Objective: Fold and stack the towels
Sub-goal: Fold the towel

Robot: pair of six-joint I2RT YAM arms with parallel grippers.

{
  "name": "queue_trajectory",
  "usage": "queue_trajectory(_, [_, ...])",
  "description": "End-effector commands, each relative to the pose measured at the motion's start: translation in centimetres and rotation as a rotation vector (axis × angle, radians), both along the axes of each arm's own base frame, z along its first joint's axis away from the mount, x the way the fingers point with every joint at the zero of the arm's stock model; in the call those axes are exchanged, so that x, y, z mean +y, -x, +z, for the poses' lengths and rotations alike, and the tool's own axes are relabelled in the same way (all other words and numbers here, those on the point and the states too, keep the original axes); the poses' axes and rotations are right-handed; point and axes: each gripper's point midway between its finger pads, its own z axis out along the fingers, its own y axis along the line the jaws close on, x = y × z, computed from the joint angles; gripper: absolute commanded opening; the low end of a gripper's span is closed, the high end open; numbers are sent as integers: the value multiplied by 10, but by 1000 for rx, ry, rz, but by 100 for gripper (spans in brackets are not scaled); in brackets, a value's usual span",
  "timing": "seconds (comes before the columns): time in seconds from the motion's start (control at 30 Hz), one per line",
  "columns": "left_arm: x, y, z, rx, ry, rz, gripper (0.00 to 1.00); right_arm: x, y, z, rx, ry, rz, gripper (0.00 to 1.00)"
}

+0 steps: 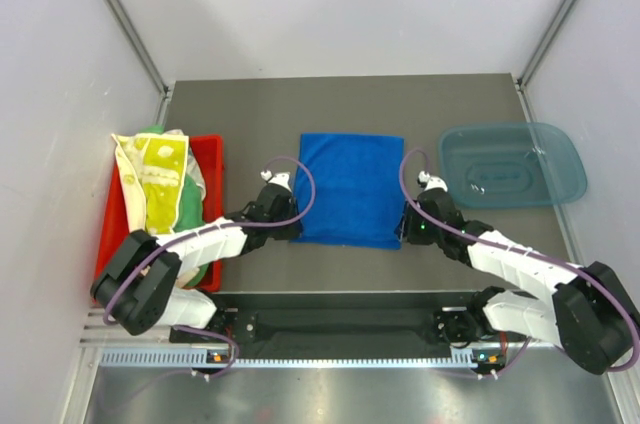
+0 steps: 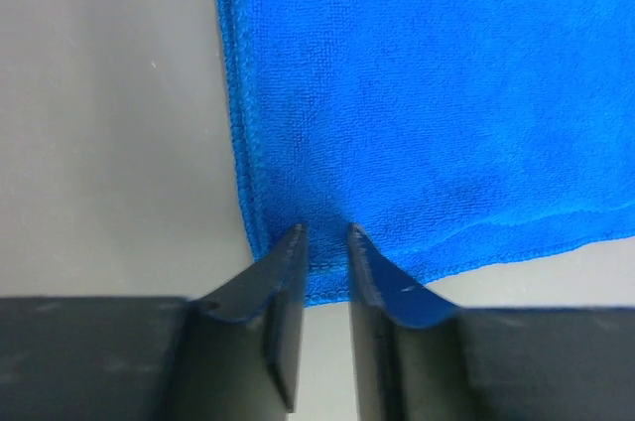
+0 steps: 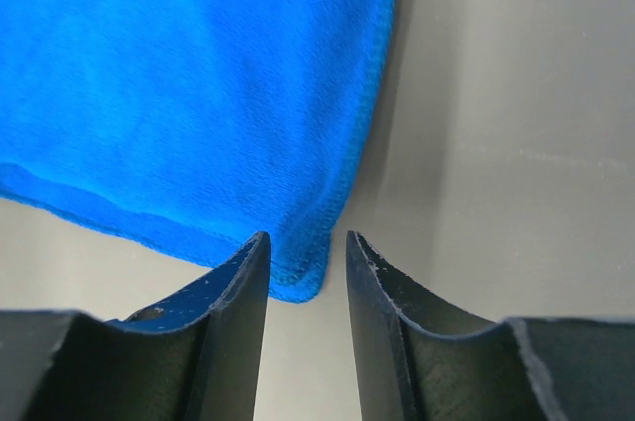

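A royal blue towel lies flat in the middle of the table. My left gripper is at its near left corner. In the left wrist view the jaws are still part open at the blue towel's corner hem. My right gripper is at the near right corner. In the right wrist view it is open, with the blue towel's corner between the fingers and a gap beside the right finger. The crocodile-print towel and a green towel are heaped in the red tray.
A translucent blue plastic bin stands at the right of the table. The red tray is at the left edge, beside my left arm. Grey walls with metal rails close in the table on both sides.
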Motion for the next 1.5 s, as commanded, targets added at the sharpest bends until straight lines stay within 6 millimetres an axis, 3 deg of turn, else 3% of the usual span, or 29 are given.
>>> queue_trajectory(0.0, [1, -4, 4, -37, 17, 31, 31, 3, 0, 6, -32, -30, -19, 38])
queue_trajectory(0.57, [9, 3, -5, -7, -15, 50, 32, 21, 5, 7, -16, -133, -29, 42])
queue_trajectory(0.73, [10, 3, -8, -2, -25, 59, 31, 22, 7, 2, -2, -129, -29, 35])
queue_trajectory(0.87, [12, 2, -8, 3, -40, 69, 31, 18, 8, -2, 10, -110, -40, 17])
queue_trajectory(1.07, [17, 1, -6, 6, -74, 87, 27, 12, 9, 3, 5, -80, -37, 3])
queue_trajectory(1.2, [19, 0, -1, 3, -85, 89, 22, 10, 12, 12, -8, -79, -28, 1])
queue_trajectory(1.47, [19, 0, 4, 1, -89, 83, 17, 5, 25, 2, 26, -60, -5, 0])
